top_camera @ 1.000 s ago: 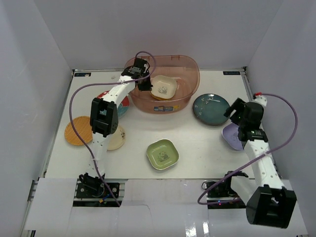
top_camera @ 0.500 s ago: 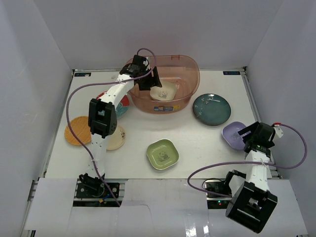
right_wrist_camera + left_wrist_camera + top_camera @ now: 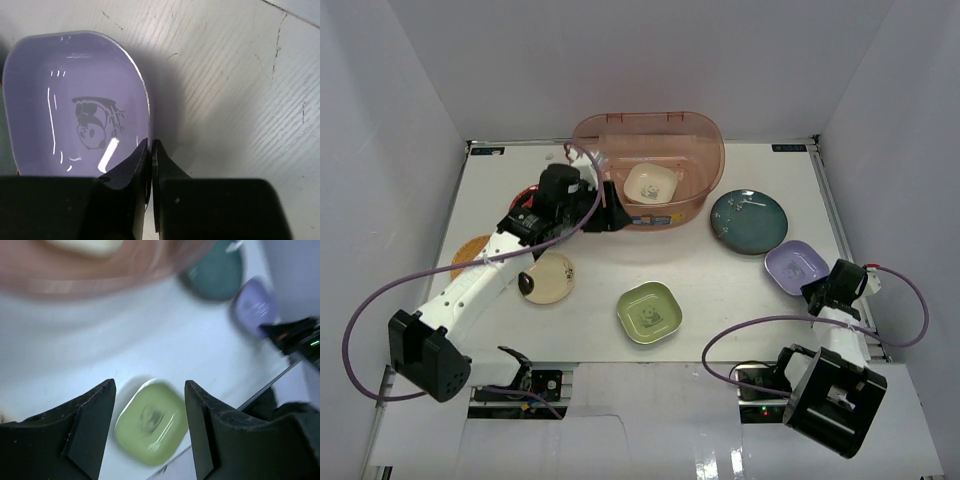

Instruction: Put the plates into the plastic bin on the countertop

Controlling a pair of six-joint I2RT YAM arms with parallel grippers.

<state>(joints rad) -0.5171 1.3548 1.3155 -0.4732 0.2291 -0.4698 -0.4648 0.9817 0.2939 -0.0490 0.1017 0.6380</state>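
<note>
- Cream plate now sits in the bin; left fingers are open, empty and pulled back out.
- Right fingers have just pinched shut on the lavender plate rim, on the counter: next load.

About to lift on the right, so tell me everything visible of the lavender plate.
The lavender plate is small, glossy and glazed-looking, squarish with rounded corners and a raised rim, with a panda drawing in its well. It lies right way up on the white countertop near the right edge. The right claw is shut on its rim; the teal plate's edge touches it too.
</note>
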